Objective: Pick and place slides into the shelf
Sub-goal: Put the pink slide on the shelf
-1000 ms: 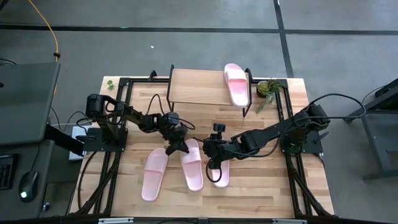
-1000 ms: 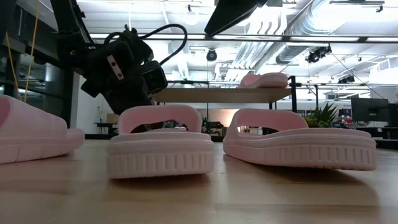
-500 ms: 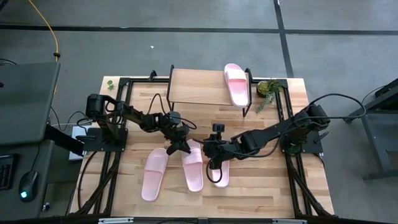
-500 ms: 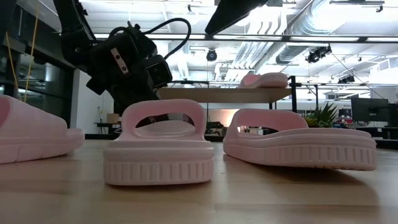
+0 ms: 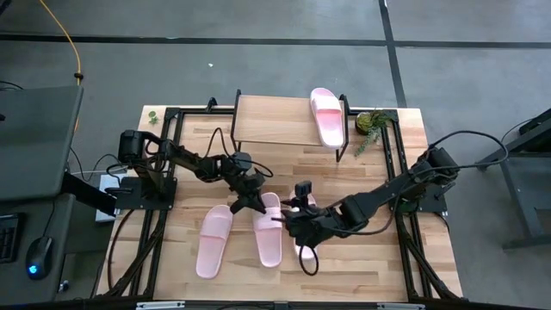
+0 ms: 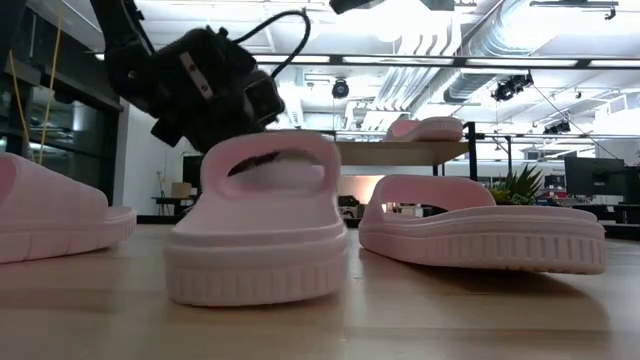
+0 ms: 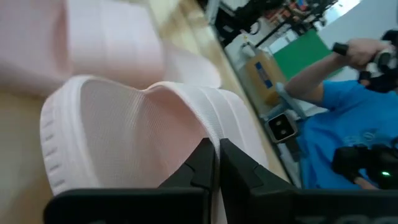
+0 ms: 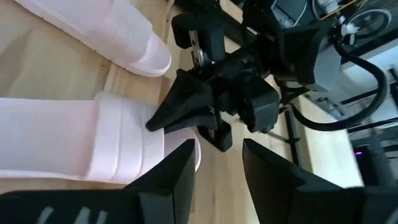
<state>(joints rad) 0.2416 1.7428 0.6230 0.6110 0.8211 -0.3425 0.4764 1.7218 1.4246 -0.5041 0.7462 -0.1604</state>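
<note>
Three pale pink slides lie on the wooden tabletop: the left slide (image 5: 213, 243), the middle slide (image 5: 269, 234) (image 6: 255, 235) and the right slide (image 5: 306, 248) (image 6: 480, 225). A fourth slide (image 5: 326, 116) (image 6: 425, 128) rests sole-down on the right end of the shelf (image 5: 275, 120) at the far edge. My left gripper (image 5: 251, 205) (image 6: 215, 95) is shut on the middle slide at its far end. My right gripper (image 5: 287, 226) (image 8: 217, 168) is open and empty, hovering just to the right of the middle slide and above the right slide. My left gripper pinches the middle slide's ribbed strap (image 7: 233, 124) at its far edge between the two fingers; one finger seems to reach under the strap. The fingers slant down from the table's far left. The slide is tilted, far end raised, near end (image 6: 255, 275) on the table.
A small potted plant (image 5: 370, 120) stands right of the shelf. Black metal frames run along the table's left and right sides. The shelf's plank is bare left of the fourth slide. A person in a blue shirt (image 7: 336, 124) shows beyond the table.
My left gripper has risen with the middle slide's far end. The slide has tipped up, and its near end has stayed on the table. My right arm has swung toward the table's near edge, its gripper staying beside the middle slide.
</note>
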